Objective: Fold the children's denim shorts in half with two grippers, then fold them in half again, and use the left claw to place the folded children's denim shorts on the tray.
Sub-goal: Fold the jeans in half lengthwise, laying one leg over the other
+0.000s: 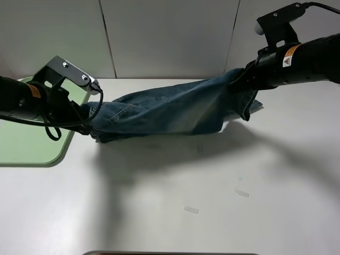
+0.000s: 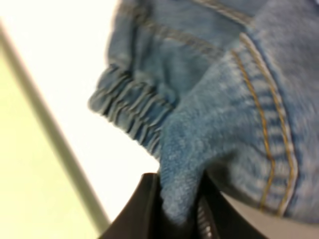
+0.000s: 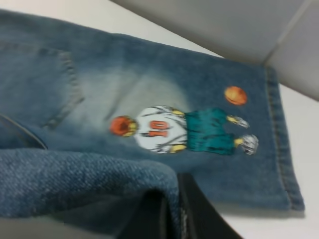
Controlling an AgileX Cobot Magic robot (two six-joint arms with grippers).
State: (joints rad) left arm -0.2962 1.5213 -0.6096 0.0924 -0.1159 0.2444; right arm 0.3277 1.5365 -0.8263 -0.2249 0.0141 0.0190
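Note:
The children's denim shorts point(image 1: 170, 109) hang stretched between my two grippers, lifted off the white table, with a shadow beneath them. My left gripper point(image 1: 89, 123) is shut on the waistband end beside the tray point(image 1: 32, 149). In the left wrist view its black fingers point(image 2: 149, 209) pinch a fold of denim point(image 2: 224, 99) by the elastic waistband. My right gripper point(image 1: 237, 85) is shut on the leg end at the back right. The right wrist view shows its fingers point(image 3: 194, 214) clamping a denim fold point(image 3: 75, 179) above the cartoon figure print point(image 3: 164, 129).
The pale green tray lies at the table's left edge, partly under the left arm, and its rim point(image 2: 50, 129) shows in the left wrist view. Two small tape scraps point(image 1: 191, 209) point(image 1: 242, 193) lie on the front of the table. Grey wall panels stand behind.

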